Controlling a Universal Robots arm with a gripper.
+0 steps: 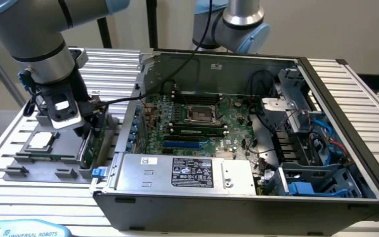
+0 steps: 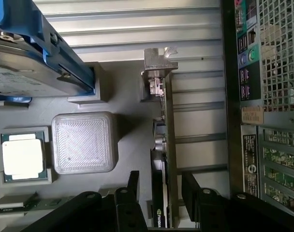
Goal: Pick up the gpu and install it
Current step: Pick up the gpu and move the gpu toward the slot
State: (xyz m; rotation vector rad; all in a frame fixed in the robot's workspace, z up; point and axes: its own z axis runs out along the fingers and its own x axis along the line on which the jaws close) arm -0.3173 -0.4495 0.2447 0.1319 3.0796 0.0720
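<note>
Exterior view's left: gray tray (image 1: 18, 174) on slatted desk (image 1: 114, 69), processor chip (image 1: 39, 140) seated in it. Just right of the chip, gripper (image 1: 86, 131) sits low over the gpu (image 1: 92, 144), which stands on edge at the tray's right side. Wrist view: fingers (image 2: 134, 188) wide apart, one on each side of the gpu (image 2: 168, 121), not clamped, small gaps visible. Centre to right: open computer case (image 1: 242, 200), motherboard (image 1: 206, 116) exposed.
</note>
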